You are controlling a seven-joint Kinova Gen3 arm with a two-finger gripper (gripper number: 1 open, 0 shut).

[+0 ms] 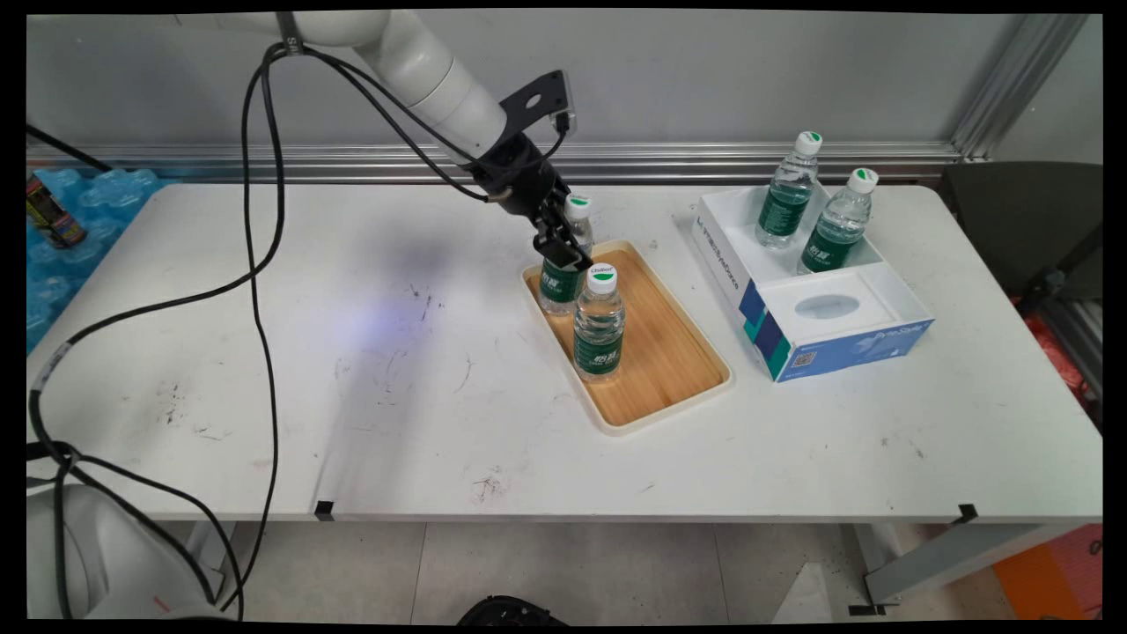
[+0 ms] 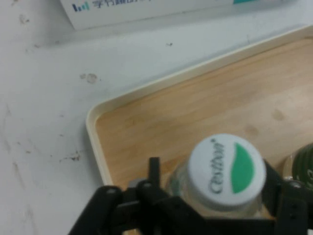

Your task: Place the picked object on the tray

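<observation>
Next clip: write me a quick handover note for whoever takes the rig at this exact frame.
Claw: around the far water bottle on the wooden tray, fingers either side below its cap; whether they clamp it cannot be told.
On the tray: that bottle, and a second water bottle in front of it, both upright.
In the white box to the right: two more bottles, upright in its open back compartment.
Left table edge: a dark can beside blue packaging.

A clear, green-labelled, white-capped bottle (image 1: 563, 264) stands upright at the far end of a wooden tray (image 1: 669, 352), between the gripper's (image 1: 563, 251) fingers.
</observation>
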